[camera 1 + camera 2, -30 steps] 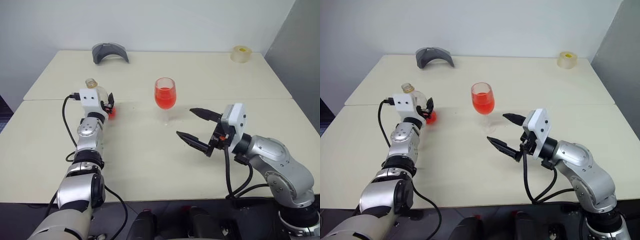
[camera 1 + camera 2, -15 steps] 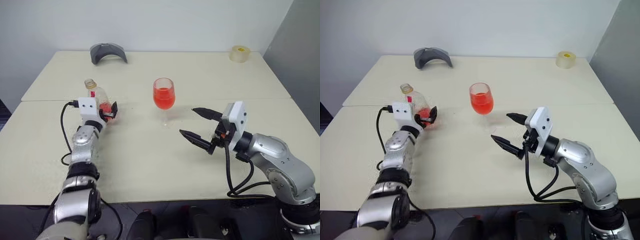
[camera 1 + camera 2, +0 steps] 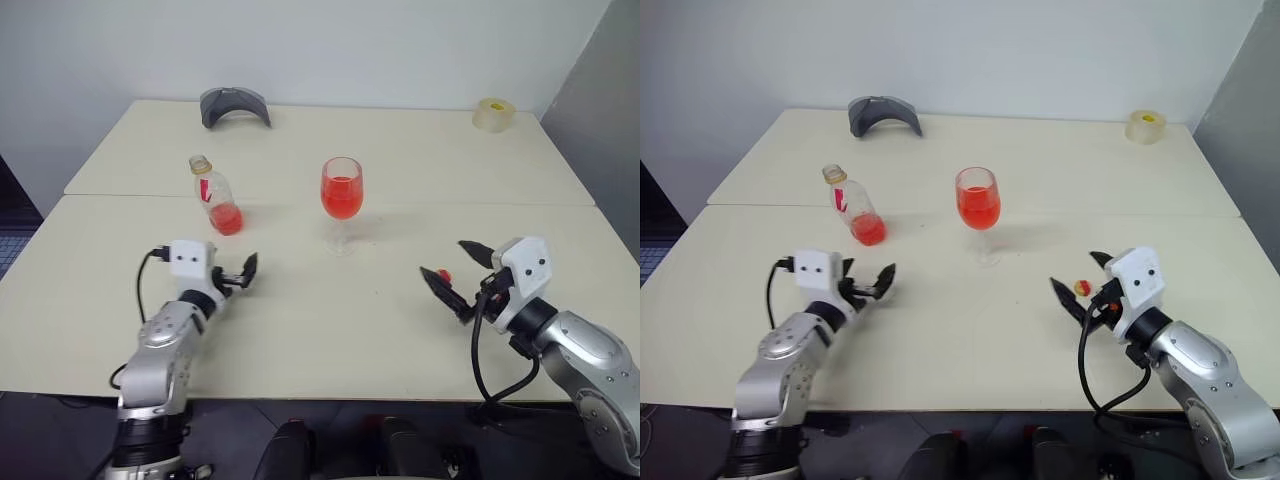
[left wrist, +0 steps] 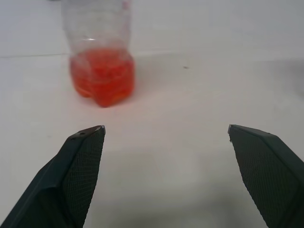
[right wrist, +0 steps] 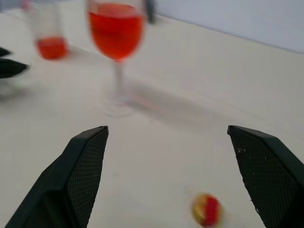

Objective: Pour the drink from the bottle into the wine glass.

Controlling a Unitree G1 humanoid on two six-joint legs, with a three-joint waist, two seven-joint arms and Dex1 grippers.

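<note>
The wine glass stands upright mid-table, its bowl about half full of the red drink. To its left the clear bottle stands alone, leaning slightly, with a little drink left in its base. My left gripper is open, nearer to me than the bottle and apart from it. My right gripper is open low over the table, to the right of the glass. A small red-and-yellow round piece lies on the table between its fingers, untouched.
A grey curved object lies at the back of the table, and a tape roll sits at the back right corner. A seam runs across the tabletop behind the glass. A grey wall stands to the right.
My left gripper opened, let go of the bottle and drew back toward me; the bottle now stands alone. My right gripper pulled away to the right of the glass and sank.
</note>
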